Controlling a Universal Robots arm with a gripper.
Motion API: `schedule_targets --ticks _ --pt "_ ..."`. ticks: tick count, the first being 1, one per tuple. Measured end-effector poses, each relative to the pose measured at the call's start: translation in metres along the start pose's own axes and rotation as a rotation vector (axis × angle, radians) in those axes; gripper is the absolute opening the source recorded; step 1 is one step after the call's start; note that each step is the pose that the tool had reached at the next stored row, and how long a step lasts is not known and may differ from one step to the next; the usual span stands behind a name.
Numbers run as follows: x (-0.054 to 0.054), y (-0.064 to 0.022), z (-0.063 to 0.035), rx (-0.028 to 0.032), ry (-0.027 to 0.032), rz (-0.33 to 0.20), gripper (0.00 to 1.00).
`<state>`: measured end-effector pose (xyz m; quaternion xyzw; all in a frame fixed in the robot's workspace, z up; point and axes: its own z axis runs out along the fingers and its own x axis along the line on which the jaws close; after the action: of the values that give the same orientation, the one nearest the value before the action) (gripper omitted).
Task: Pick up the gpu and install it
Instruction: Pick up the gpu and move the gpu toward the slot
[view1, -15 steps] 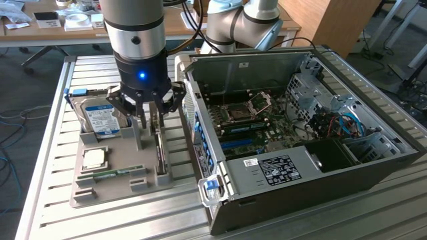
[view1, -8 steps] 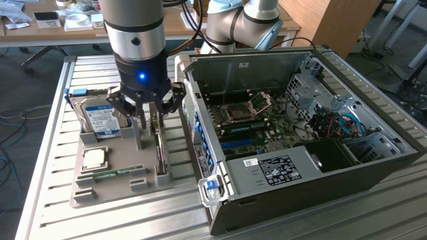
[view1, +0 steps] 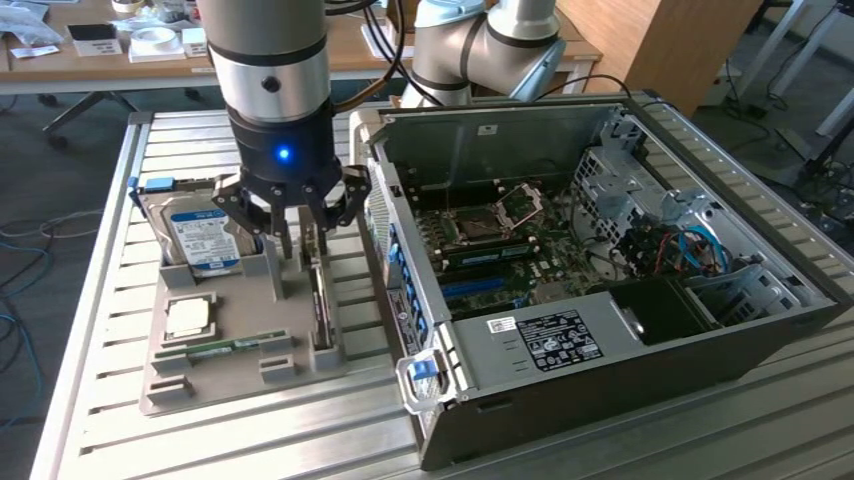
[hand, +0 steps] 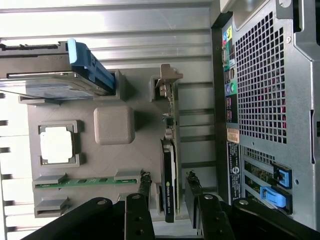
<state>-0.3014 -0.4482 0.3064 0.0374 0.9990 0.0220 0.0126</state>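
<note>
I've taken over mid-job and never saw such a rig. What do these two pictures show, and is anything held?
The machine is one robot arm with a two-fingered end effector. One picture comes from a camera off the arm that looks down on the metal table. The other comes from a camera on the wrist, looking down past the end effector. On the table a grey holder tray carries a hard drive, a processor chip, a memory stick and the gpu, which stands on its edge. Beside the tray, on the exterior view's right, lies an open computer case. The end effector is open and straddles the gpu, with gaps on both sides. Nothing is held.
</note>
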Motion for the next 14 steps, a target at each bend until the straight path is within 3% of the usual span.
schedule_targets --ticks 14 --pt "0.0003 -0.0001 0.0014 0.0000 0.0001 0.000 0.42"
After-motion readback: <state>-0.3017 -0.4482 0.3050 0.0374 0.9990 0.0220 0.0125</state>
